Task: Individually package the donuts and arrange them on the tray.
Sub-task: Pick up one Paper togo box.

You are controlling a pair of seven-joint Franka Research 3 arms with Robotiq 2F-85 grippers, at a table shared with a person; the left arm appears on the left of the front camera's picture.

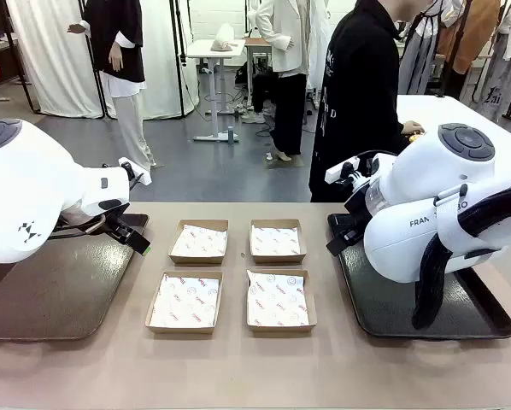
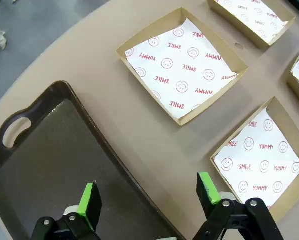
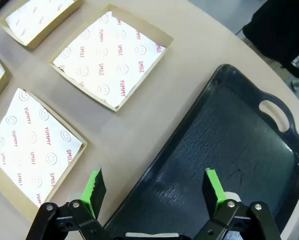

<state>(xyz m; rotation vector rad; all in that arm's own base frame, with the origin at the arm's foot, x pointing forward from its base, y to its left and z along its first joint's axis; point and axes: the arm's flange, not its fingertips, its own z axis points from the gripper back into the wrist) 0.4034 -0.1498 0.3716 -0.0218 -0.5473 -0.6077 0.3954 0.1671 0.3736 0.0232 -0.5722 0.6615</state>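
Note:
The donuts are out of view. Four shallow cardboard boxes lined with smiley-print paper sit empty mid-table in two rows: far left (image 1: 199, 241), far right (image 1: 277, 240), near left (image 1: 185, 301), near right (image 1: 278, 299). A dark tray (image 1: 59, 290) lies at the left and another dark tray (image 1: 392, 312) at the right, both bare. My left gripper (image 2: 149, 192) hangs open over the left tray's (image 2: 49, 160) inner edge, beside a box (image 2: 262, 160). My right gripper (image 3: 154, 185) hangs open over the right tray's (image 3: 229, 150) inner edge, beside a box (image 3: 32, 150).
A person in black (image 1: 358, 94) stands at the table's far edge, right of centre. A white table (image 1: 461, 111) stands behind at the right. The tan tabletop (image 1: 238, 367) is bare in front of the boxes. Both arm bodies loom over the trays' outer parts.

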